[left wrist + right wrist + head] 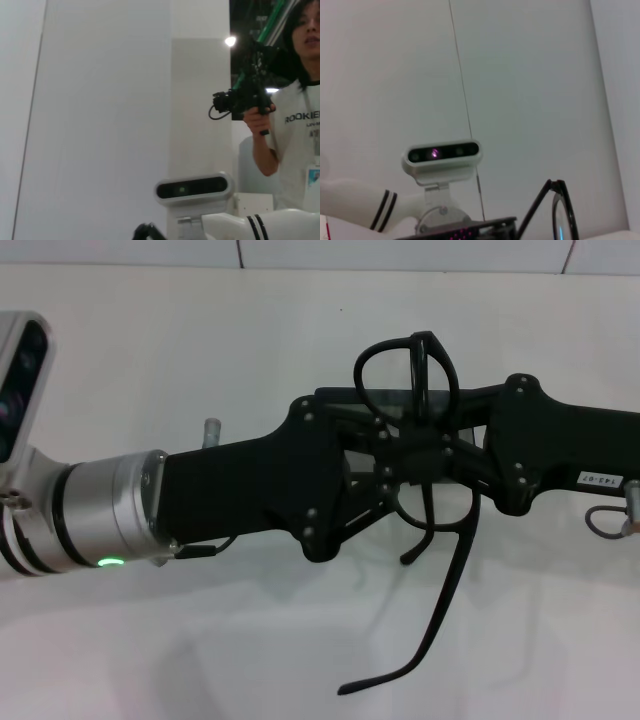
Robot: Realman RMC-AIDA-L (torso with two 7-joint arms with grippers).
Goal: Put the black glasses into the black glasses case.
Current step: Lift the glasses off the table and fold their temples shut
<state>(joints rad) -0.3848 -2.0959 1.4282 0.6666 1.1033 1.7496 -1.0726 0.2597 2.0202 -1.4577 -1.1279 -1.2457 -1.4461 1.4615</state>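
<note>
Step in hand, by my read: handover or re-grip of the black glasses (418, 430) in mid-air, w/ both arms meeting at the centre of the head view. The left tool (385, 475) comes in from the left of frame, the right tool (450, 455) from the right; both meet at the frame's bridge area. Glasses are held up over the white worktop (200, 340), one lens at upper centre, temples unfolded and trailing to lower centre. Both tools look closed in on the frame, but which one really bears it I can't tell.

Black glasses case: looks to be on the table behind the tools, partly hidden. Next move prob calls for one tool to let go, temples folded, then carry to the case.

Right wrist view adds the lens (560, 212) edge-on at lower right. Left wrist view shows only a wall, the other arm and a person (295, 105) w/ a camera at upper right.
</note>
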